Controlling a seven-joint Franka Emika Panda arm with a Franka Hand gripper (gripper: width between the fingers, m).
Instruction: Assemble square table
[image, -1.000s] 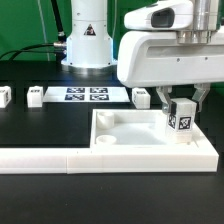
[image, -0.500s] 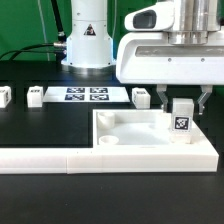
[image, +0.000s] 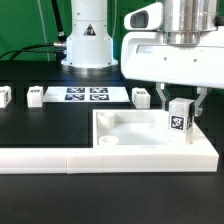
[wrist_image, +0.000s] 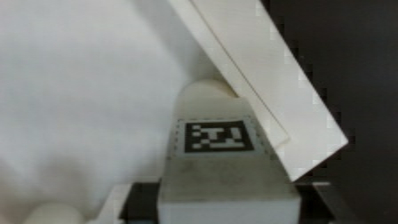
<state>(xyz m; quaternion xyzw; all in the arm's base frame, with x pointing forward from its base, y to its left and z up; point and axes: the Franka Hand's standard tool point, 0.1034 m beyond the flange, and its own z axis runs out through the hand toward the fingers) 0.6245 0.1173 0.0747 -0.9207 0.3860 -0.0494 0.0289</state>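
Evidently twisting: grips 1 leg (image: 181, 136) in the claw (image: 182, 105), with jaws part-closed, and has turned it well round over the last second, judging by the new angle of the tag (image: 177, 123). Keeps it upright inside the tray (image: 150, 153), toward the tray's end on the exterior view's right. Probably screwing it in, with more turns due. Leaves 3 spare legs (image: 36, 96) on the tabletop (image: 50, 125) beyond the tray.

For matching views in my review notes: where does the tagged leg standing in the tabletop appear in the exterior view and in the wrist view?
Exterior view: the leg stands in the tabletop toward the exterior view's right, between the fingers of the gripper.
Wrist view: the leg is in the centre, its tag facing the camera.
Shared landmark: the tabletop's raised wall beside the leg.
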